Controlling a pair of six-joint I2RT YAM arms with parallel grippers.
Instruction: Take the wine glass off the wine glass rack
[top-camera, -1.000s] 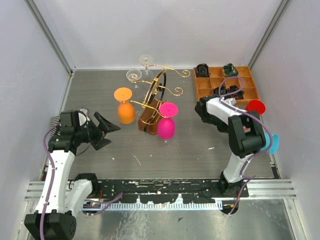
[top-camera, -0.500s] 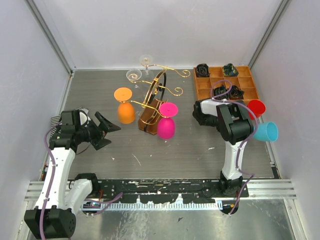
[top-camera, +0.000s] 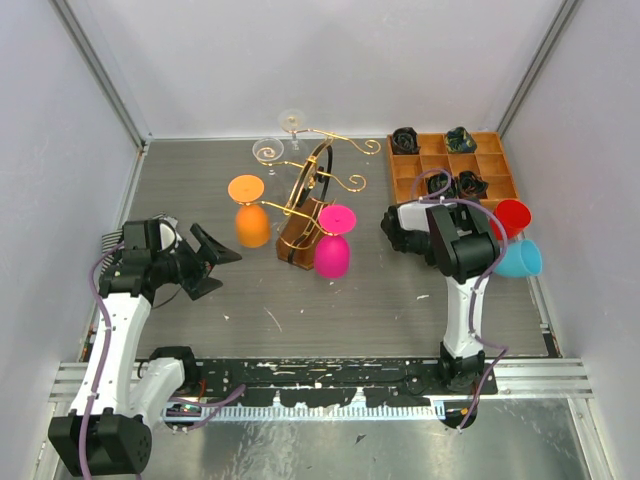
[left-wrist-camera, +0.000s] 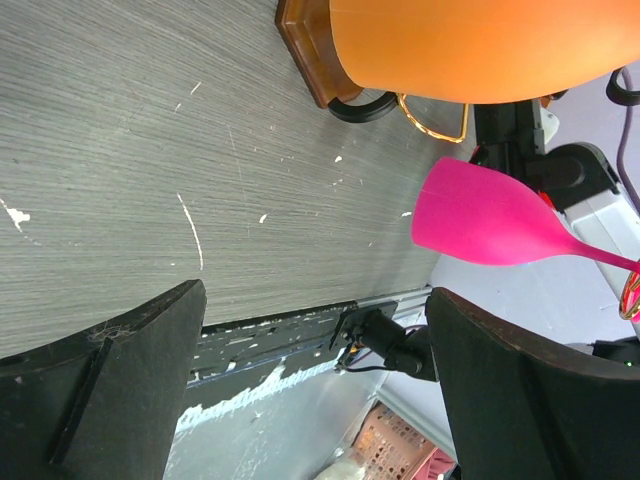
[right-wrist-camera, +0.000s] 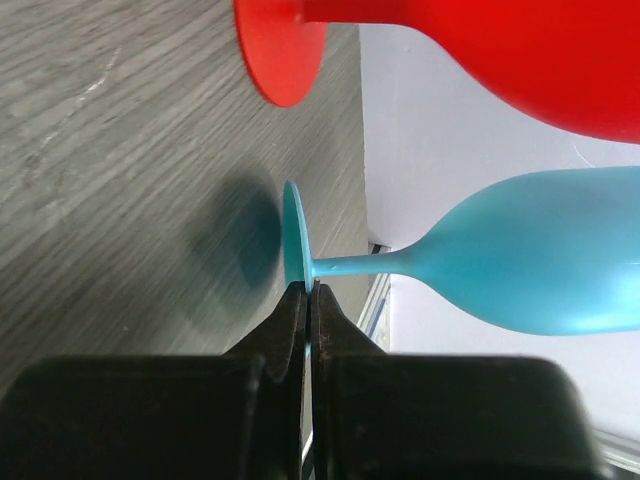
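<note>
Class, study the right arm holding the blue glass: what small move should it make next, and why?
Probably ease the blue glass down until its foot sits on the table. The right claw is shut on the foot's rim beside the red glass, and the offset shadow suggests it hangs just above the surface.

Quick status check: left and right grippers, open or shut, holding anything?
left gripper: open, holding nothing.
right gripper: jaws shut on the foot of the blue wine glass.
</note>
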